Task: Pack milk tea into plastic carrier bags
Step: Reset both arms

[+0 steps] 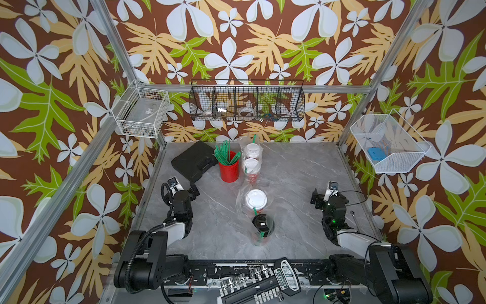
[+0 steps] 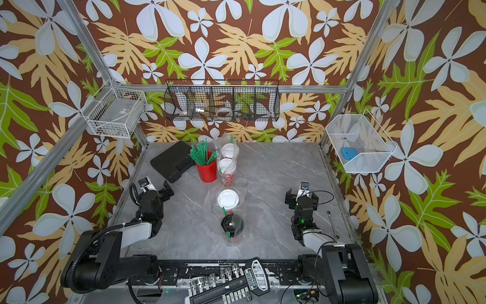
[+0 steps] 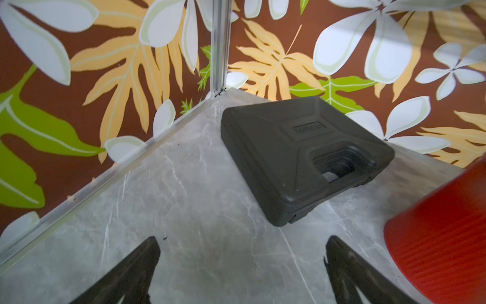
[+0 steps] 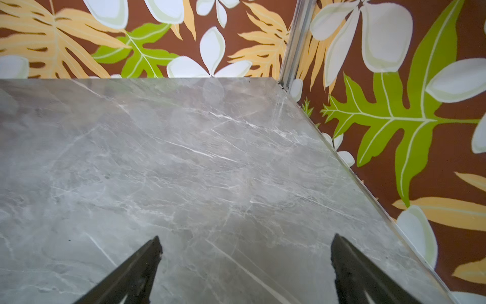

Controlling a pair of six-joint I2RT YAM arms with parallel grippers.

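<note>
Rear bag (image 1: pixel 242 143) behind front bag (image 1: pixel 240 200), two cups (image 1: pixel 255 199) in each; straw cup (image 1: pixel 229 171), case (image 1: pixel 193 158) left of rear

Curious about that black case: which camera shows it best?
Left wrist view: the black case is close and whole. Both top views show it small beside the red cup; the right wrist view misses it.

We're looking into a robot lab test cell: a grey marble-look tabletop (image 1: pixel 289 184) boxed in by aluminium frame posts (image 1: pixel 115 44) and flower-printed wall panels (image 1: pixel 236 39). A black wire basket (image 1: pixel 247 100) hangs above its far edge, a white wire basket (image 1: pixel 142 113) above its left edge and a white mesh basket (image 1: pixel 389 143) above its right. The left arm (image 1: pixel 147 252) and right arm (image 1: pixel 384 260) are mounted on a black rail (image 1: pixel 210 269) at its near edge.
</note>
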